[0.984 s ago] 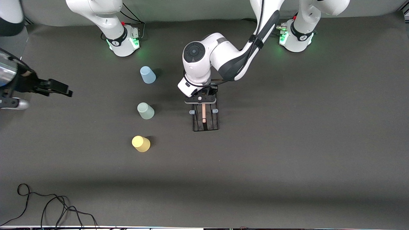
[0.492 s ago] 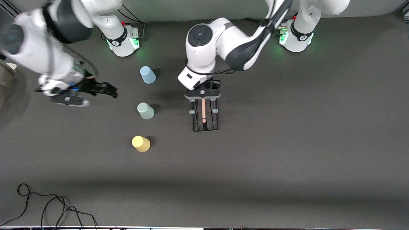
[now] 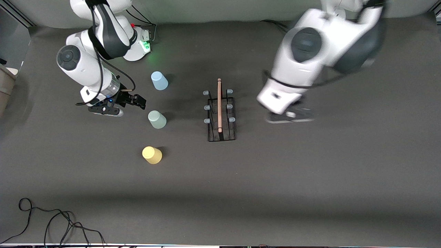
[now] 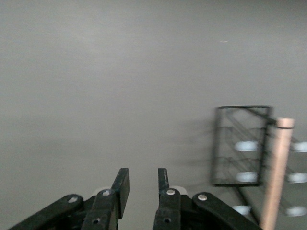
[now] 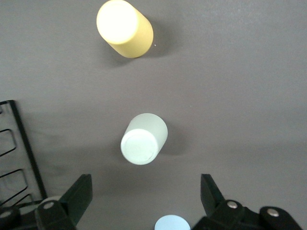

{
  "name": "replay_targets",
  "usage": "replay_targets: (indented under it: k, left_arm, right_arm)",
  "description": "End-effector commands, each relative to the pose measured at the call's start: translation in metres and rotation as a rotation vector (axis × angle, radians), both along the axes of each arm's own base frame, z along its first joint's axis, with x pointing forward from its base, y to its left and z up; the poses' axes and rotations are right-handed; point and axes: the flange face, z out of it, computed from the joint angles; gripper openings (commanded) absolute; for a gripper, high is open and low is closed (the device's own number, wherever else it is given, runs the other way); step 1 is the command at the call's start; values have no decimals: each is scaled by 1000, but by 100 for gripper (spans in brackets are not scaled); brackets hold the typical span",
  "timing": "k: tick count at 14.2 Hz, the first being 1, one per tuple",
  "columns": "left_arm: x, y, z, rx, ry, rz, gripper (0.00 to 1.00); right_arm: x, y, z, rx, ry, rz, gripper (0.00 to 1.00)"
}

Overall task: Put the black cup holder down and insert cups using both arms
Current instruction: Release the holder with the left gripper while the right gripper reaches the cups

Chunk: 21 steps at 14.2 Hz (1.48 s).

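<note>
The right gripper [image 3: 137, 102], fingers spread wide, is still well above the table near the grey-green cup [image 3: 157, 119], far nearer than the left gripper [image 4: 140, 184], nearly closed, empty.

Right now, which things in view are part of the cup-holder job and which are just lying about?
Part of the job:
- black cup holder, standing mid-table, no cups on it
- light blue cup
- grey-green cup
- yellow cup
- right gripper, open, well above the table near the grey-green cup
- left gripper, empty, off the holder toward the left arm's end

Lying about:
- black cable at the table edge nearest the front camera
</note>
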Motion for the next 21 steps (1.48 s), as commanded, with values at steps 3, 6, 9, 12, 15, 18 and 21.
replay_targets:
  k: [3, 6, 9, 12, 15, 18, 21]
  left_arm:
    - [24, 145, 35, -20, 6, -52, 100]
    - [27, 223, 44, 1, -6, -98, 100]
    - [21, 271, 65, -4, -42, -62, 100]
    - [9, 286, 77, -3, -42, -46, 100]
    - [-1, 301, 73, -3, -46, -80, 100]
    - [0, 304, 69, -14, -42, -74, 100]
    - [9, 303, 67, -17, -71, -77, 100]
  right_arm:
    - [-10, 6, -55, -4, -15, -7, 100]
    - [-11, 18, -84, 15, -48, -17, 100]
    - [-12, 26, -110, 35, -44, -52, 100]
    - [-12, 25, -137, 22, -38, -59, 100]
    - [-17, 30, -152, 12, -20, -47, 100]
    - [-16, 30, -149, 15, -24, -50, 49]
    - [-13, 31, -135, 25, -40, -51, 0]
